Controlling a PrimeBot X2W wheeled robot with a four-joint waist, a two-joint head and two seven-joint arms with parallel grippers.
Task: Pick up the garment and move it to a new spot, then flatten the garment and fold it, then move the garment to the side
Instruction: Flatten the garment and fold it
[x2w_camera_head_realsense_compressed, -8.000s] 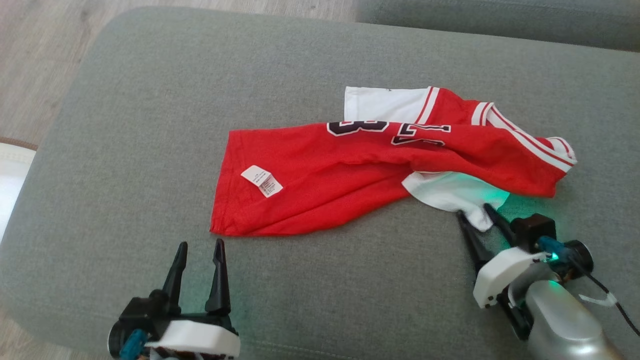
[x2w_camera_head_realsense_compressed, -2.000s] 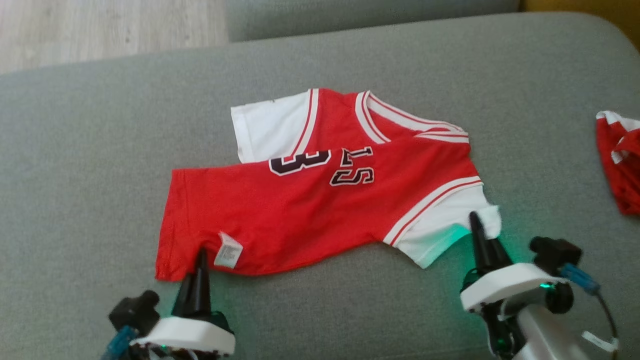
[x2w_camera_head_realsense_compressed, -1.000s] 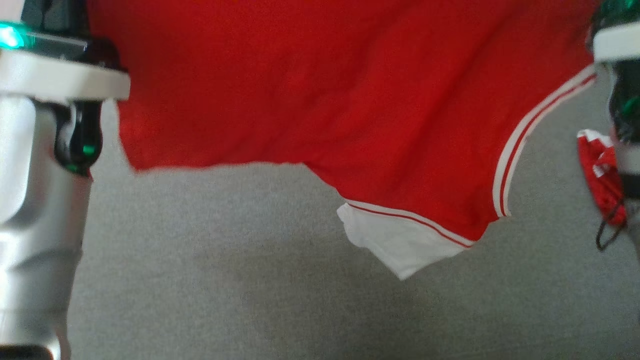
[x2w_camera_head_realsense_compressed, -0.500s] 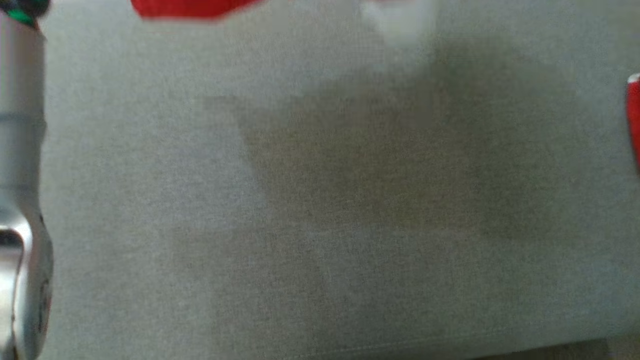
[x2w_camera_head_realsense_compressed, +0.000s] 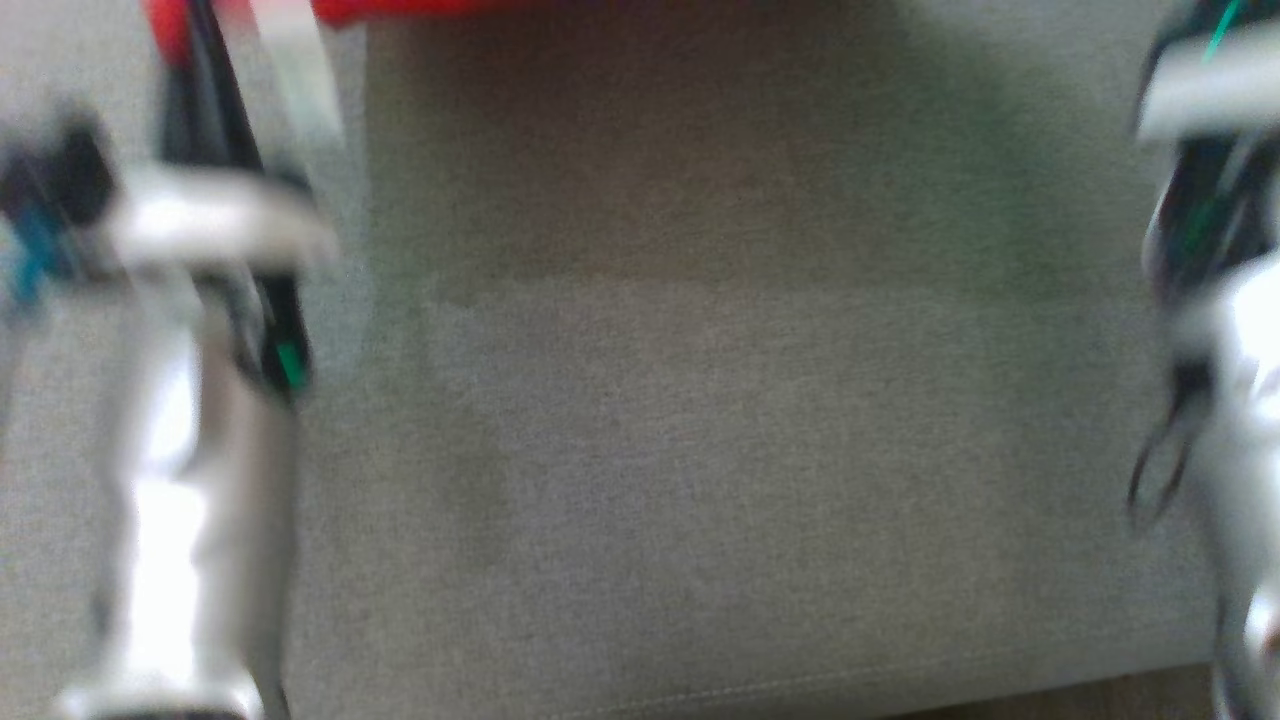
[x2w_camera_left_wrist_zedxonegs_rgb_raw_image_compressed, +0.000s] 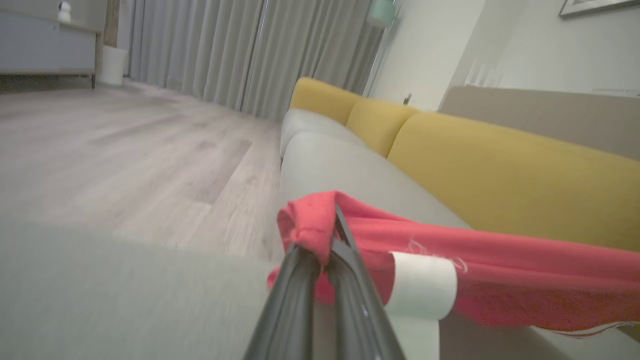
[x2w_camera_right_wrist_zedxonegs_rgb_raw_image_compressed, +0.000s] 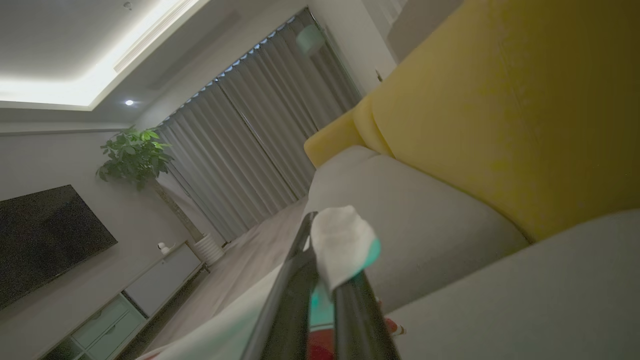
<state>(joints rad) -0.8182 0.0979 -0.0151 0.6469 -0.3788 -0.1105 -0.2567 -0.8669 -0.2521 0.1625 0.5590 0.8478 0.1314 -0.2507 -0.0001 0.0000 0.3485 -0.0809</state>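
Note:
The garment (x2w_camera_left_wrist_zedxonegs_rgb_raw_image_compressed: 500, 285) is a red jersey with white sleeves, held up above the grey sofa seat (x2w_camera_head_realsense_compressed: 700, 450). My left gripper (x2w_camera_left_wrist_zedxonegs_rgb_raw_image_compressed: 330, 235) is shut on a bunched red hem corner, beside a white label (x2w_camera_left_wrist_zedxonegs_rgb_raw_image_compressed: 422, 285). My right gripper (x2w_camera_right_wrist_zedxonegs_rgb_raw_image_compressed: 320, 265) is shut on a white sleeve (x2w_camera_right_wrist_zedxonegs_rgb_raw_image_compressed: 342, 245). The head view is blurred: a strip of the garment (x2w_camera_head_realsense_compressed: 430, 10) shows along its top edge, my left arm (x2w_camera_head_realsense_compressed: 190, 480) stands at the left and my right arm (x2w_camera_head_realsense_compressed: 1230, 330) at the right. The rest of the garment is out of that view.
Yellow back cushions (x2w_camera_left_wrist_zedxonegs_rgb_raw_image_compressed: 500, 170) run along the far side of the sofa. Wooden floor (x2w_camera_left_wrist_zedxonegs_rgb_raw_image_compressed: 125, 145) lies beyond the seat's end, with grey curtains (x2w_camera_left_wrist_zedxonegs_rgb_raw_image_compressed: 225, 50) behind. The seat's front edge (x2w_camera_head_realsense_compressed: 800, 685) runs along the bottom of the head view.
Both arms have come further into the head view, blurred with motion. The garment stays lifted at the top edge, still stretched between the two shut grippers.

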